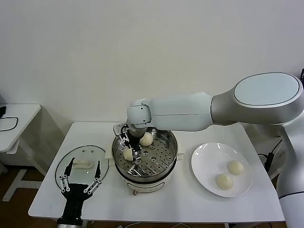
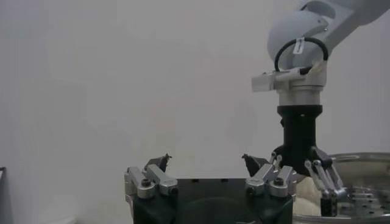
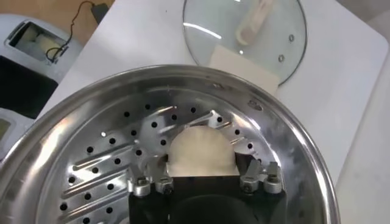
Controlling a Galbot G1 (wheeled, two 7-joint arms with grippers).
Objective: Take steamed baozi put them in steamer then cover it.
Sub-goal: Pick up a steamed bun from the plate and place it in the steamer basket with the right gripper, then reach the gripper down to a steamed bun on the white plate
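The steamer point(image 1: 164, 159) stands mid-table with one baozi point(image 1: 146, 138) lying on its perforated tray. My right gripper point(image 1: 131, 145) reaches down inside the pot and is open around a second baozi point(image 1: 128, 155), low over the tray. The right wrist view shows this bun point(image 3: 201, 149) between my right gripper's point(image 3: 202, 161) fingers, over the tray point(image 3: 109, 164). Two more baozi point(image 1: 235, 167) point(image 1: 223, 181) lie on the white plate point(image 1: 209, 156). The glass cover point(image 1: 90, 152) lies flat left of the steamer. My left gripper point(image 1: 84, 163) hovers open over it.
The table's front edge point(image 1: 156, 219) is close below the steamer. A second white table point(image 1: 19, 114) stands at far left. The left wrist view shows my open left gripper point(image 2: 204, 159), the right gripper's point(image 2: 304, 176) body and the steamer rim point(image 2: 365, 157).
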